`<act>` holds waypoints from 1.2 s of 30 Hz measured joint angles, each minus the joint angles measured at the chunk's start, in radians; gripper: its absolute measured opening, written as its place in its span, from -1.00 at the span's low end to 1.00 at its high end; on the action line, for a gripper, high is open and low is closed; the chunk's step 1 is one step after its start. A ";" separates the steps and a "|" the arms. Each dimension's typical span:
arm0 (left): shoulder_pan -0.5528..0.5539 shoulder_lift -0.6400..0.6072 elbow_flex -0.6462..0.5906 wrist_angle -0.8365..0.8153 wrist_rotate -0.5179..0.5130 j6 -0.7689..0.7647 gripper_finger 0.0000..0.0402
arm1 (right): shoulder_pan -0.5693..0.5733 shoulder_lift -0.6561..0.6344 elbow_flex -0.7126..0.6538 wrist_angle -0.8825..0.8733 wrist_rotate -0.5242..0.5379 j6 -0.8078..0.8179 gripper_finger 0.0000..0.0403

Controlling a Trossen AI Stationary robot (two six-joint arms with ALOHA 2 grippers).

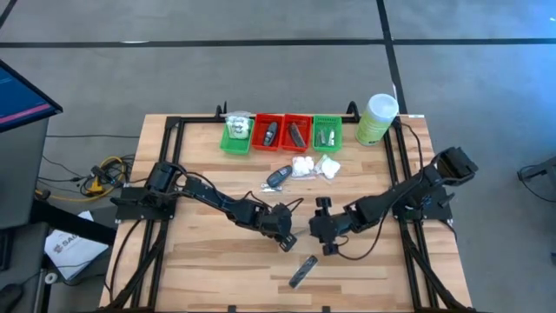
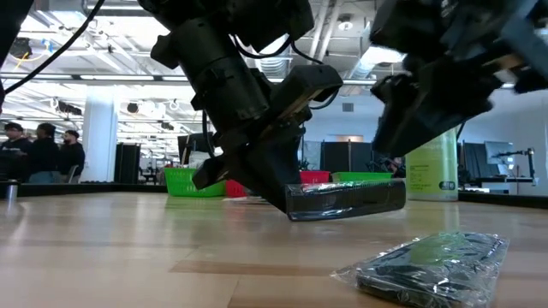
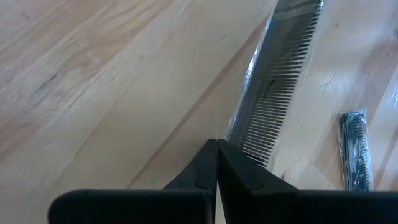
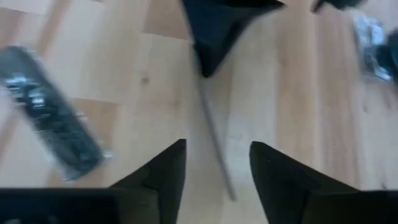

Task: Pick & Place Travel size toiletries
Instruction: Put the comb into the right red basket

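Note:
A dark comb in a clear wrapper (image 3: pixel 280 74) is between the shut fingers of my left gripper (image 3: pixel 216 149), just above the middle of the table (image 2: pixel 347 198). My right gripper (image 4: pixel 217 162) stands open close beside it on the right (image 1: pixel 323 228), its fingers on either side of the comb's free end without touching it. A second wrapped comb (image 1: pixel 301 271) lies flat on the table nearer the front edge. White packets (image 1: pixel 314 166) and a black oval piece (image 1: pixel 278 178) lie in front of the trays. My left gripper pinches the wrapped comb at one end (image 3: pixel 242 140) between its two fingers, which slant down from the table's left. The comb runs on from the fingertips toward my right gripper. In the low view it lies about level and seems clear of the table.
A row of green and red trays (image 1: pixel 270 132) holding small items stands at the far edge, with a tall pale green canister (image 1: pixel 376 119) at its right end. A black frame runs along the table's sides. People stand in the room beyond.

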 joint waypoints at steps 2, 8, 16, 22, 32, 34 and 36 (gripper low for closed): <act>0.000 0.001 -0.001 0.002 0.001 -0.003 -1.00 | -0.021 0.009 0.000 -0.005 -0.012 -0.028 -0.04; 0.000 0.001 -0.001 0.008 0.005 -0.014 -1.00 | -0.042 0.053 -0.002 0.005 -0.068 -0.104 0.17; -0.002 0.001 -0.002 0.017 0.004 -0.018 -1.00 | -0.038 0.134 0.000 0.003 -0.094 -0.115 0.18; -0.002 0.001 -0.002 0.018 0.006 -0.018 -1.00 | -0.044 0.153 0.002 0.009 -0.102 -0.099 0.05; -0.003 0.001 -0.003 0.022 0.005 -0.018 -1.00 | -0.047 0.150 0.001 0.003 -0.106 -0.099 -0.58; -0.003 0.001 -0.003 0.026 0.005 -0.021 -1.00 | -0.047 0.150 0.001 0.002 -0.119 -0.096 -0.74; -0.003 -0.001 -0.003 0.028 0.006 -0.025 -1.00 | -0.048 0.150 0.001 -0.002 -0.133 -0.092 -0.91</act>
